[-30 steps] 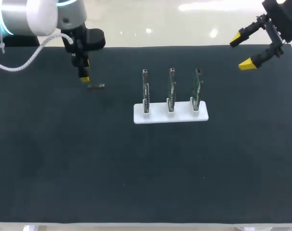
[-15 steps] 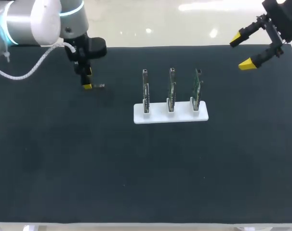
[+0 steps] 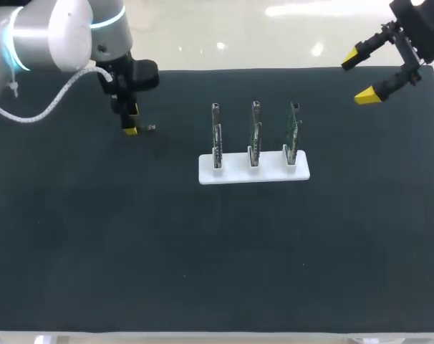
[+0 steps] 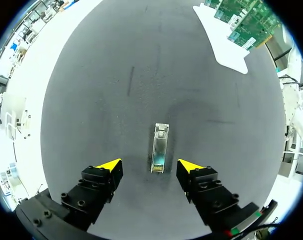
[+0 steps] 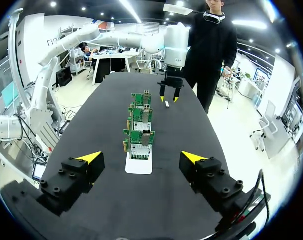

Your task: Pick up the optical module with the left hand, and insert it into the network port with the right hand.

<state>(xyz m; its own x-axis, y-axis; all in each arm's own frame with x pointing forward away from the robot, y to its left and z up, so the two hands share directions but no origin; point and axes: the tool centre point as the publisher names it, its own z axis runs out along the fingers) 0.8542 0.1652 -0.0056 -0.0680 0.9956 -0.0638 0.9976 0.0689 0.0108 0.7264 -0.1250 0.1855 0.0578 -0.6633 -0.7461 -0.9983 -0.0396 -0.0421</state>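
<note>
Optical module (image 3: 152,128) partly behind left fingers (image 3: 130,130)

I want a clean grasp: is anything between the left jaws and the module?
Nothing visible. The module lies alone on the mat, its near end already between the open left jaws, touching neither.

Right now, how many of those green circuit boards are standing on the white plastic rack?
3, standing in a row on the white plastic rack: the left green circuit board, the middle board and the right board. None seems hidden.
</note>
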